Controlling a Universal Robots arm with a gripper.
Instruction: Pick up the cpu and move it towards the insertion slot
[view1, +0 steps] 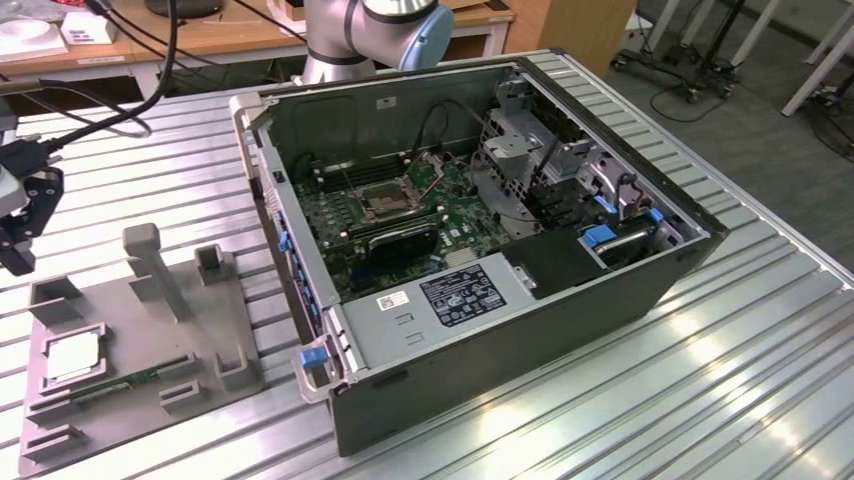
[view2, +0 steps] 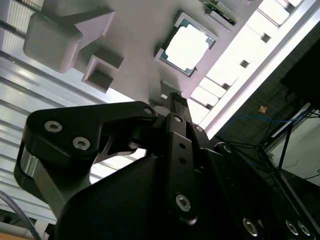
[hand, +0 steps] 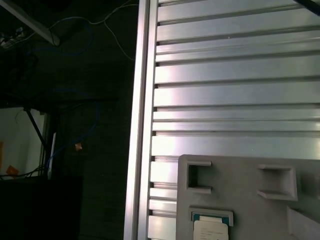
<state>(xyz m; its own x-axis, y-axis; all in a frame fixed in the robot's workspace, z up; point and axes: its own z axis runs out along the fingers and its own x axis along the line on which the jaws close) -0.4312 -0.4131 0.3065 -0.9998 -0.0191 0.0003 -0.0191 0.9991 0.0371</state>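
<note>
The cpu (view1: 74, 355), a thin silvery square chip, lies flat in a pocket of the grey fixture plate (view1: 200, 335) at the exterior view's left. It shows too in the second wrist view (view2: 189, 45) and the first wrist view (hand: 212, 229). My black gripper (view1: 18, 258) hangs above the table at the far left edge, beyond the fixture and apart from the cpu, holding nothing that I can see. In the second wrist view the gripper (view2: 172, 99) points toward the cpu from a distance. The insertion slot (view1: 387, 205) sits on the green board inside the open computer case.
The open computer case (view1: 534, 330) takes up the middle of the ribbed metal table (view1: 747, 380). Upright grey posts (view1: 147, 265) rise from the fixture plate, and a narrow green circuit strip (view1: 127, 382) lies beside the cpu. Cables (view1: 94, 110) trail at the back left. The table edge (hand: 142, 120) is close.
</note>
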